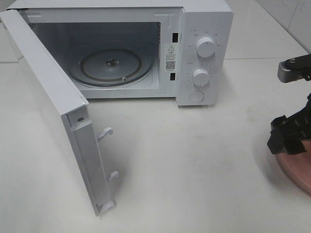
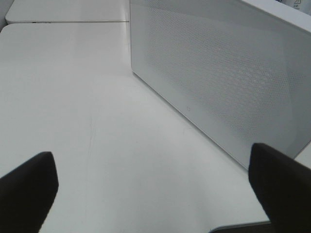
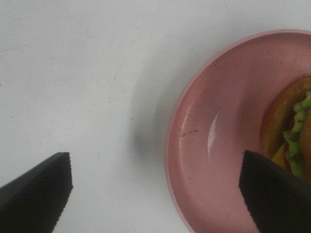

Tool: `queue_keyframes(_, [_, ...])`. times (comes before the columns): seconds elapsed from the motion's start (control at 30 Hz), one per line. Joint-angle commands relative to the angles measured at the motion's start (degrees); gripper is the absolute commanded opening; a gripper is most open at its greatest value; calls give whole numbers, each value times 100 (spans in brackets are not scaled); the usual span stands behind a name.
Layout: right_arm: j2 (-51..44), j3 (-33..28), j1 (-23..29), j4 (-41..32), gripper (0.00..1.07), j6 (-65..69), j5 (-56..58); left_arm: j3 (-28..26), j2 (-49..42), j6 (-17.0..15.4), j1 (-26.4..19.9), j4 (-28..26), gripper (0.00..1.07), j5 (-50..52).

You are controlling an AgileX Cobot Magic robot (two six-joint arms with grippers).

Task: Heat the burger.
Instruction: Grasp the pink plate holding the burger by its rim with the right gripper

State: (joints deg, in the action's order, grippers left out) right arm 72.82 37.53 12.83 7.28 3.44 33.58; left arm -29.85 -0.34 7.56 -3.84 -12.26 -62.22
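Burger (image 3: pixel 287 121) on pink plate (image 3: pixel 209 145), seemingly just beside one finger (image 3: pixel 272 194) of wide-open, empty right pincer (image 3: pixel 154 167); left pincer (image 2: pixel 150 167) agape, empty.

White tabletop (image 1: pixel 194 165), faintly scuffed, soft even light; seam to adjoining tabletop (image 1: pixel 252 34); pale tiles (image 1: pixel 291 19) beyond.

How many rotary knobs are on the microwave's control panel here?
2. The upper knob sits high on the microwave panel, right of the open cavity; the lower knob is directly below it. The flat round button beneath is not a knob. None seem hidden.
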Motion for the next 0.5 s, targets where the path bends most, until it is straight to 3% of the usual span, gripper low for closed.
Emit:
queue_keyframes(0.03, [97, -11, -34, 143, 102, 103, -195, 17, -92, 11, 34, -52, 100, 80])
queue_keyframes(0.5, [1209, 40, -195, 395, 96, 670, -590, 17, -92, 11, 34, -52, 100, 80])
